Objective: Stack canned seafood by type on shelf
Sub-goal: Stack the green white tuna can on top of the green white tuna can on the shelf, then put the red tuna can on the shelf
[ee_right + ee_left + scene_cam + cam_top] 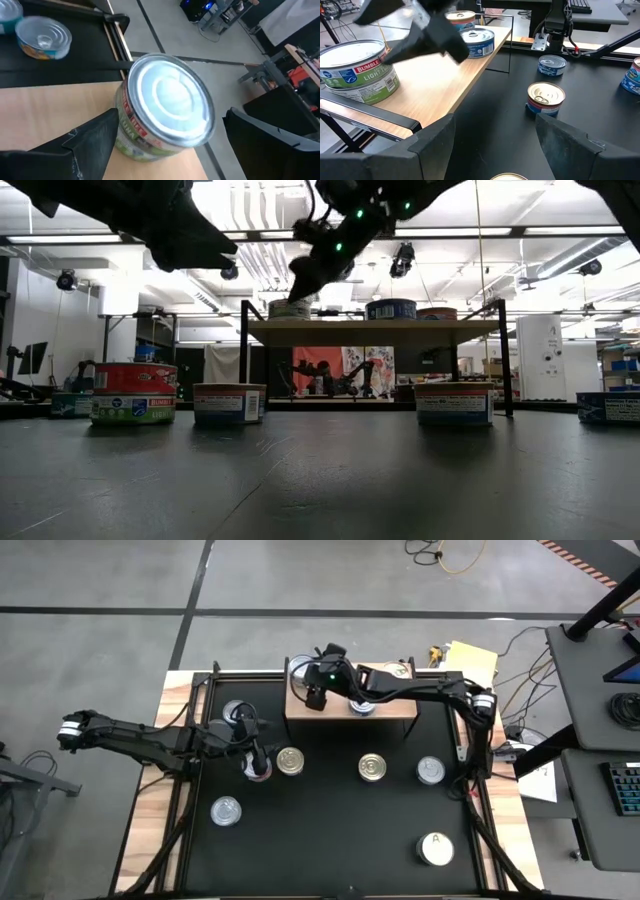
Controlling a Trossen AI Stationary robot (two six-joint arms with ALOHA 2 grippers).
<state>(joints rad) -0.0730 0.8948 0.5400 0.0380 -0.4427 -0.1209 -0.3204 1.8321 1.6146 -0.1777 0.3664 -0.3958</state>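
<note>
Closest to the right wrist camera, a stack of two green-labelled cans (167,107) is standing on the shelf (352,707) at its left end, between the right gripper (165,137)'s wide-open fingers, which are not gripping it. Two more cans are sitting on the shelf. Over the black counter (330,830), the left gripper (258,762) is hovering with fingers apart, empty, above a red-sided can (257,771), with six other cans scattered around.
</note>
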